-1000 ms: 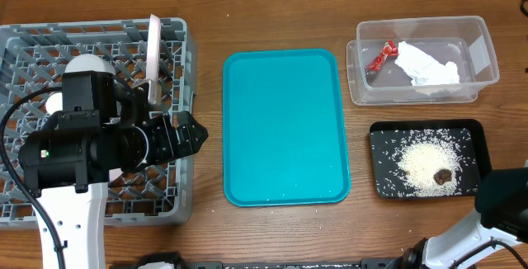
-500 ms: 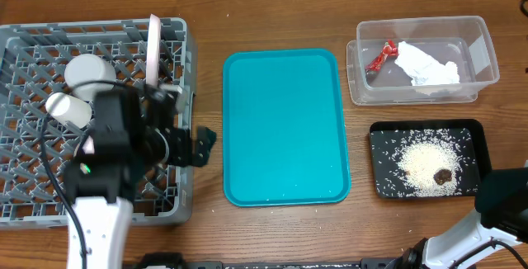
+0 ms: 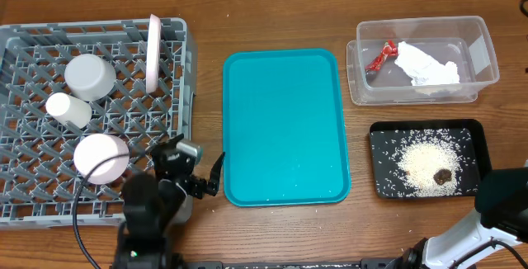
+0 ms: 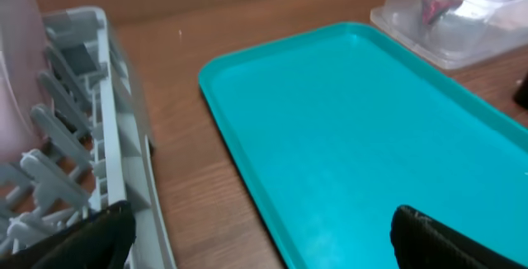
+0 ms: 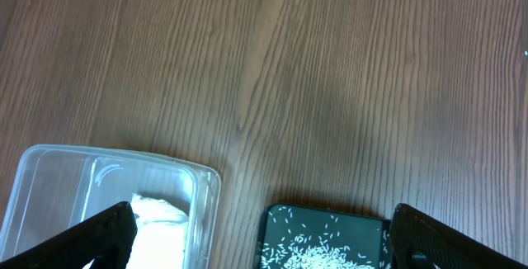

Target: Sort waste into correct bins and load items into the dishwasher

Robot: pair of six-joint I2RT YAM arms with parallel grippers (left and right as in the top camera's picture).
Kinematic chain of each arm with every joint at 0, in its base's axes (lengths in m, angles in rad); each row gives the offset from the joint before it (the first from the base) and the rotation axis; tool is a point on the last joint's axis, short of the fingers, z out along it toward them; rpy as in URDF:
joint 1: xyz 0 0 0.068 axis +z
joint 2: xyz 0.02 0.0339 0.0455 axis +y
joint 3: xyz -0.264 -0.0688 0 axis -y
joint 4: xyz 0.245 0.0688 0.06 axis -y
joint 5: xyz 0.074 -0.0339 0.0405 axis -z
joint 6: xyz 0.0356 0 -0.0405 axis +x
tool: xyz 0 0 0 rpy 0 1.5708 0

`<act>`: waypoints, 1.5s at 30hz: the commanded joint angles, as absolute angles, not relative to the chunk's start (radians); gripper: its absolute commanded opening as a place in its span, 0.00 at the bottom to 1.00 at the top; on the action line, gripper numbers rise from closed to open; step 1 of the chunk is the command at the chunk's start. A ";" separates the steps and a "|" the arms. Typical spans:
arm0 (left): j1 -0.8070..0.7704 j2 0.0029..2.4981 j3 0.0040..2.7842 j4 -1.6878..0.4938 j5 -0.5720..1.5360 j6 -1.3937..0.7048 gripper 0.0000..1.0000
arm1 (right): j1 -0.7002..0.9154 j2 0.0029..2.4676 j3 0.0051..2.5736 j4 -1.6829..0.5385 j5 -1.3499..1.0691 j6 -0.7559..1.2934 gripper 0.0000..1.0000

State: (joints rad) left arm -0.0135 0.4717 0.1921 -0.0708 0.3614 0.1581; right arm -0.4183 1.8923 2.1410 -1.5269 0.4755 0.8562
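Overhead: we see the left gripper (image 3: 206, 180) pulled back off the dish rack (image 3: 186, 79), left of the teal tray (image 3: 285, 125), fingers spread, empty. One bowl (image 3: 101, 158) now lies uncovered inside, beside the second bowl (image 3: 89, 76), cup (image 3: 68, 110) and plate (image 3: 154, 50). The right gripper (image 5: 262, 215), right of the tray, is likewise spread. We judge loading finished.

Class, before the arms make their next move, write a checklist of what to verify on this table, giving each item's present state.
1. Red wrapper and napkin in the clear tub: ok.
2. Rice and brown scrap in the black tray: ok.
3. Cup, far bowl, near bowl and plate in the grey rack: ok.
4. Left pincer open, holding nothing: ok.
5. Right pincer open, holding nothing: ok.
6. Plate standing firmly on edge: ok.
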 commanded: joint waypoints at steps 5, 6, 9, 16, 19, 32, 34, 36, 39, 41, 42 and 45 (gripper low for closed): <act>-0.020 0.346 0.025 0.126 0.286 0.036 1.00 | -0.418 1.864 2.159 -1.523 0.485 0.857 1.00; -0.020 0.337 0.013 0.142 0.276 0.019 1.00 | -0.418 1.864 2.159 -1.523 0.485 0.857 1.00; -0.021 0.311 0.005 0.147 0.253 -0.001 1.00 | -0.418 1.864 2.159 -1.523 0.485 0.857 1.00; -0.021 0.241 0.005 0.073 0.172 -0.002 1.00 | -0.418 1.864 2.159 -1.523 0.485 0.857 1.00; -0.021 0.192 0.005 -0.016 0.134 -0.004 1.00 | -0.418 1.864 2.159 -1.523 0.485 0.857 1.00; -0.020 0.048 0.005 -0.078 0.012 -0.022 1.00 | -0.418 1.864 2.159 -1.523 0.485 0.857 1.00; -0.020 0.030 0.005 -0.078 -0.002 -0.017 1.00 | -0.418 1.864 2.159 -1.523 0.485 0.857 1.00; -0.020 0.005 0.005 -0.078 -0.004 0.017 1.00 | -0.418 1.864 2.159 -1.523 0.485 0.857 1.00; -0.019 0.003 0.005 -0.077 -0.011 0.046 1.00 | -0.418 1.864 2.159 -1.523 0.485 0.857 1.00; -0.019 0.003 0.005 -0.076 -0.010 0.045 1.00 | -0.418 1.864 2.159 -1.523 0.485 0.857 1.00; -0.019 0.003 0.005 -0.077 -0.010 0.045 1.00 | -0.418 1.864 2.159 -1.523 0.485 0.857 1.00; -0.020 0.003 0.005 -0.077 -0.010 0.045 1.00 | -0.418 1.864 2.159 -1.523 0.485 0.857 1.00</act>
